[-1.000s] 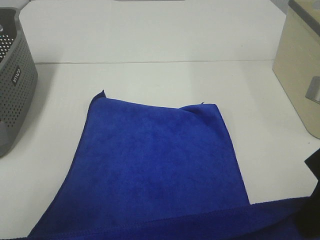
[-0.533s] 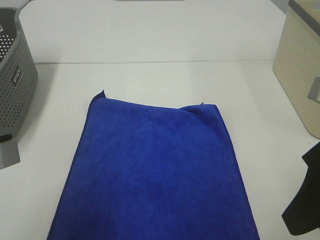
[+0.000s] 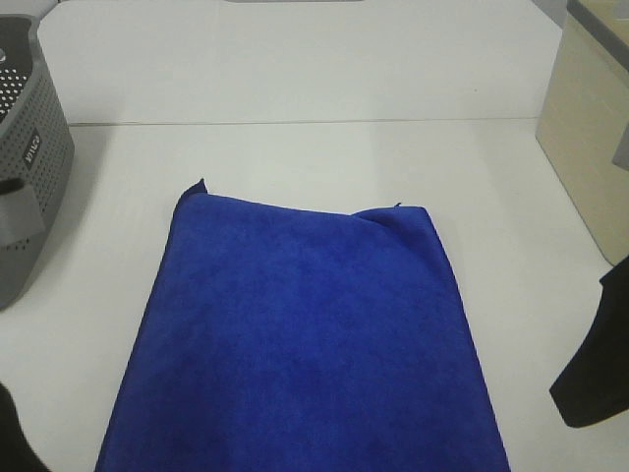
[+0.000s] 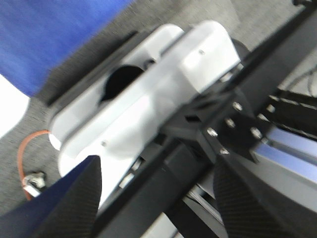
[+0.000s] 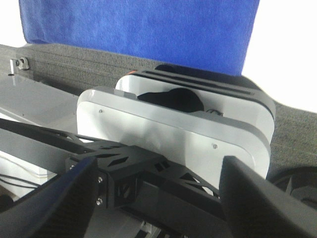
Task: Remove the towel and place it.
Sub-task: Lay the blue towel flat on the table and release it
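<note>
Your towel (image 3: 305,334) lay flat on the white table (image 3: 295,88), and your left gripper (image 4: 158,198) and right gripper (image 5: 161,198) had jaws spread wide.

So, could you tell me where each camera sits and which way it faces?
Exterior high: mounted above, looking down on the table and towel; a dark arm part shows at the right edge.
Left wrist: on the left arm, facing past its open left pincer toward a white housing.
Right wrist: likewise, past the open right pincer.
All three share the towel.
</note>
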Motion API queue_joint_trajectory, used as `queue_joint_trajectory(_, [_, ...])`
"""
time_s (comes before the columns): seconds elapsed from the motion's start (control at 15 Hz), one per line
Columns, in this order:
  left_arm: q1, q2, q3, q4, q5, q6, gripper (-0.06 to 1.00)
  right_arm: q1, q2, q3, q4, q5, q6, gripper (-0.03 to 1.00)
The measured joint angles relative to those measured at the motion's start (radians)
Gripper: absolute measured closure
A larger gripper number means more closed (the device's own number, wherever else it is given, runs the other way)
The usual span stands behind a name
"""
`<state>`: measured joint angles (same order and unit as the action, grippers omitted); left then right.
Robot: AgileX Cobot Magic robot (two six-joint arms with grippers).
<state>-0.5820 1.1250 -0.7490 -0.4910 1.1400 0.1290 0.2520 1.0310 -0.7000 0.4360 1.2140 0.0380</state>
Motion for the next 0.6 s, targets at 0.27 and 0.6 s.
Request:
queue_joint_trajectory(0.27, [0.0, 0.069, -0.091, 0.296, -0.018, -0.129, 0.34, 0.0, 0.07, -0.154, -0.119, 0.002, 0.054, 0.29])
queue_joint_trajectory(0.6, [0.131, 0.277, -0.297, 0.449, -0.026, -0.135, 0.34, -0.199, 0.306, -0.376, -0.094, 0.002, -0.082, 0.29])
